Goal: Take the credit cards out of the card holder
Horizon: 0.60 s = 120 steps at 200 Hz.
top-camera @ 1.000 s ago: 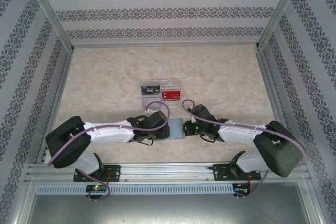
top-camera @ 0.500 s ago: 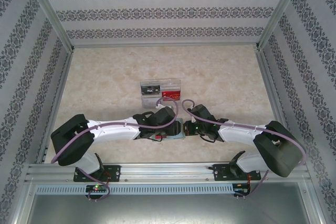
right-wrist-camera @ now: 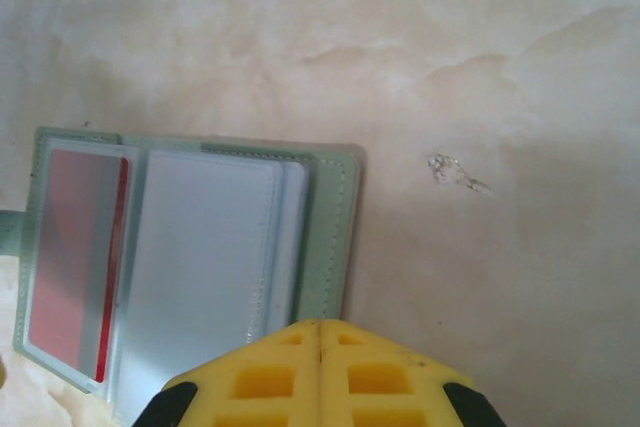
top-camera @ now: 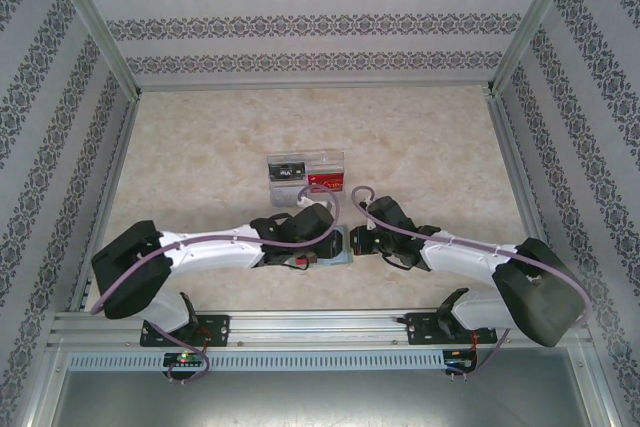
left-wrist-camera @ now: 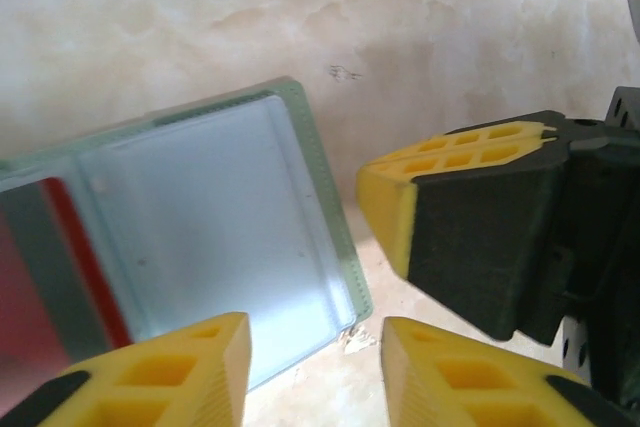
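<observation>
The card holder [right-wrist-camera: 332, 232] lies open and flat on the table, grey-green at the rim and pale blue-grey inside. A red credit card [right-wrist-camera: 72, 247] sits in its left clear sleeve, and its red edge [left-wrist-camera: 90, 267] shows in the left wrist view. My left gripper [left-wrist-camera: 315, 372] hangs open just over the holder's [left-wrist-camera: 200, 237] near corner, nothing between the fingers. My right gripper [right-wrist-camera: 320, 332] is shut, its joined tips at the holder's right edge. From above, both grippers [top-camera: 322, 240] [top-camera: 354, 240] meet over the holder [top-camera: 343, 258], hiding most of it.
A clear plastic divided tray [top-camera: 305, 160] stands just beyond the grippers, with a red card [top-camera: 326, 183] and a dark one [top-camera: 288, 171] in it. My right gripper's yellow and black finger [left-wrist-camera: 450, 217] stands close beside the holder. Aluminium rails frame the marble table.
My left gripper has moved right, over the card holder, and now covers most of it. The right gripper has stayed at the holder's right edge, shifting only slightly.
</observation>
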Motion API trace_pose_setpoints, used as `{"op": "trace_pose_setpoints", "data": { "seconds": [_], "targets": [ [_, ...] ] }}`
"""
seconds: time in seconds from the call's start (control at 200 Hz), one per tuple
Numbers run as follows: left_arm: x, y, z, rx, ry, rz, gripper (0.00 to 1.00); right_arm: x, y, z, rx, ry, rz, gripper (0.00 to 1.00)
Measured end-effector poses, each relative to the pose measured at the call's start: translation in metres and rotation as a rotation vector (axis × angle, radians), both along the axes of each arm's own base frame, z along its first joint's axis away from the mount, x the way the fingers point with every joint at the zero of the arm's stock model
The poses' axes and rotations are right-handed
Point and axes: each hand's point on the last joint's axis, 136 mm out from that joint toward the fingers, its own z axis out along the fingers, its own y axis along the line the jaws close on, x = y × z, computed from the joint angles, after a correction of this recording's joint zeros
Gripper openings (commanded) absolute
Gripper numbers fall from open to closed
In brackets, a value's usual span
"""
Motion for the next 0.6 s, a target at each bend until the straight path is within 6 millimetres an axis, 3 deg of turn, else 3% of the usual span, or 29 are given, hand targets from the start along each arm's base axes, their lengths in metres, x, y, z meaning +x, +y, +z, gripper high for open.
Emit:
{"op": "trace_pose_setpoints", "data": {
  "seconds": [0.21,0.33,0.455,0.6],
  "targets": [
    [-0.002,0.052,-0.015,0.048,0.01,0.081,0.19,-0.01,0.012,0.003,0.002,-0.004,0.053,0.02],
    [-0.005,0.076,-0.023,0.066,0.016,0.123,0.11,-0.011,0.029,0.018,0.022,-0.024,0.095,0.06],
    [-0.009,0.091,-0.033,0.08,0.029,0.143,0.02,-0.006,0.049,0.034,0.053,-0.042,0.122,0.09],
    [-0.01,0.094,-0.038,0.085,0.036,0.145,0.0,-0.005,0.067,0.032,0.059,-0.009,0.147,0.09]
  ]
}}
